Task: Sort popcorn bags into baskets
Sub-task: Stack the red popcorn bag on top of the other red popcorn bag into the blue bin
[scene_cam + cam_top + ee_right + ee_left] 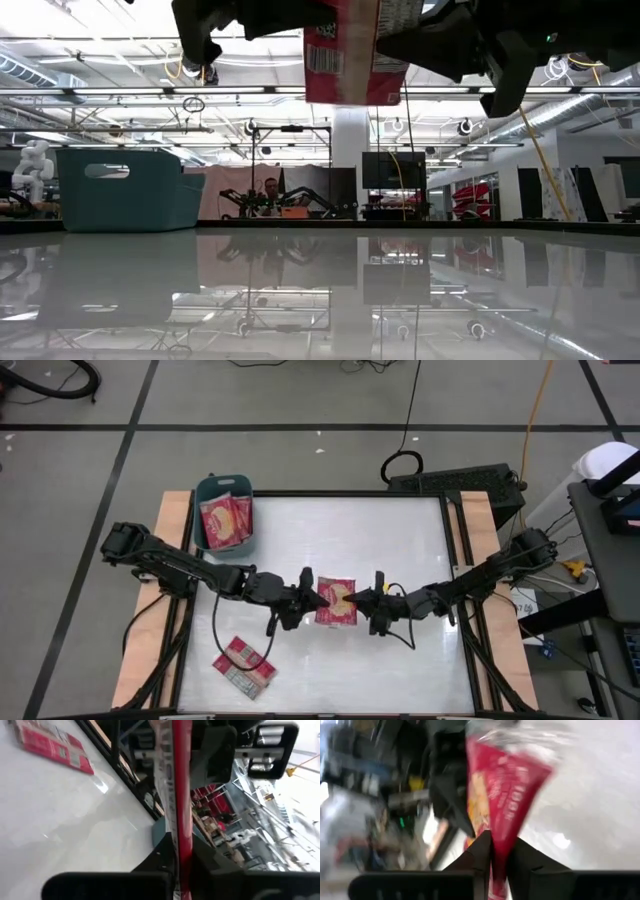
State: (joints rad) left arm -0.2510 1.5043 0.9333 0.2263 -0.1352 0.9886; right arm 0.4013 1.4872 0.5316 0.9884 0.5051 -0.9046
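White tabletop [400, 560] below, both claws clamp one popcorn bag [335, 601] mid-air, left gripper [312, 598] at nine o'clock, right gripper [362, 600] at three, probably a handover to the right gripper.

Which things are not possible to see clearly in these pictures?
- Held popcorn bag: low view, top cut off by the picture's edge.
- Teal basket: high view, packets inside overlap, so their count is unclear.
- Left pincer: left wrist view, background behind the bag is blurred.

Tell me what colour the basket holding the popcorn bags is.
Teal-blue. The basket shows best in the high view, with red bags inside.
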